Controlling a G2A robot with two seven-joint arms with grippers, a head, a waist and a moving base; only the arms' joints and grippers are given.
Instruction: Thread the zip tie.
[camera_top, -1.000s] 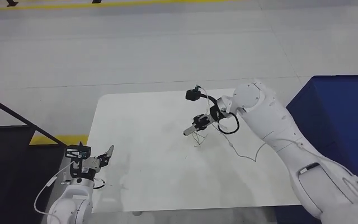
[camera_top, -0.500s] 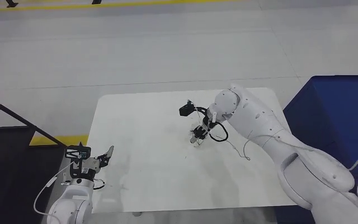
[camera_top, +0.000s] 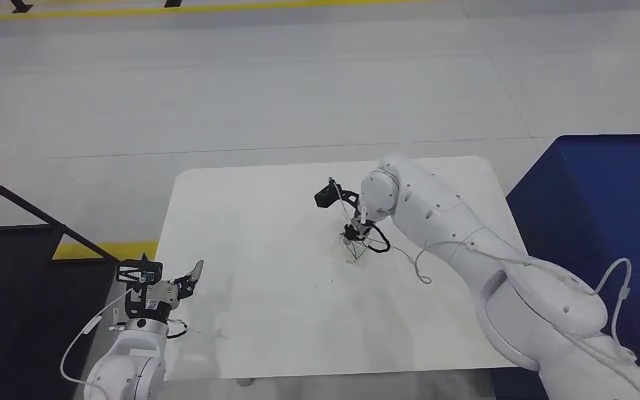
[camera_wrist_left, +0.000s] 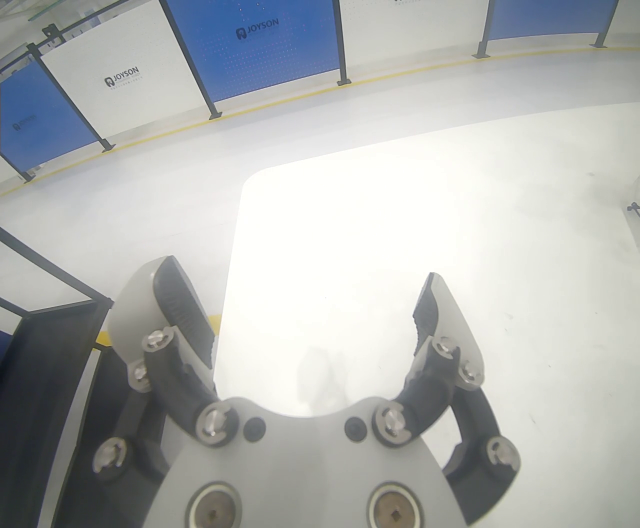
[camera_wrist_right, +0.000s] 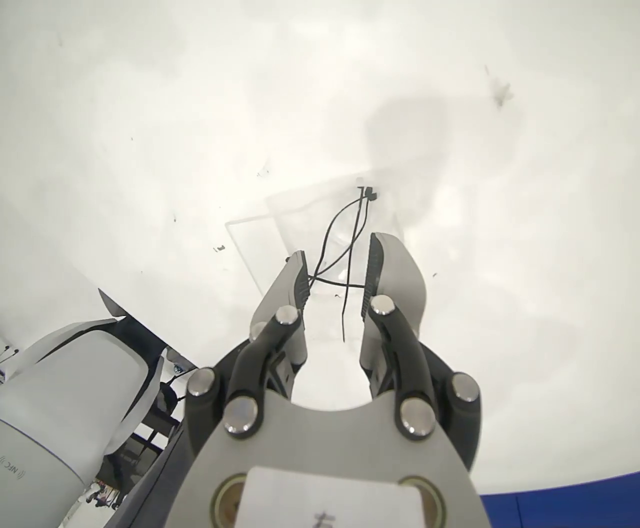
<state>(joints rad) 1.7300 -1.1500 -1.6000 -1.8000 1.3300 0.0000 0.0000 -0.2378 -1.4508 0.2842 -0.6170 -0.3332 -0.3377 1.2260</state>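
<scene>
Grasp step, I judge: the right gripper (camera_wrist_right: 334, 270) sits over the zip tie (camera_wrist_right: 345, 230) near the middle of the tabletop (camera_top: 250, 300), jaws part-open astride its strands, holding nothing; next it must close on one strand. The left gripper (camera_wrist_left: 305, 310) hangs wide open, empty, at the near left corner

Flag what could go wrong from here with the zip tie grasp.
1. The right gripper is open around two crossing strands of the thin zip tie. Closing might pinch both, or let them slip out.
2. The tie lies on a clear sheet, which the fingertips could catch or drag.
3. The left gripper sits open, far off by a corner of the table, so nothing steadies the tie.
</scene>
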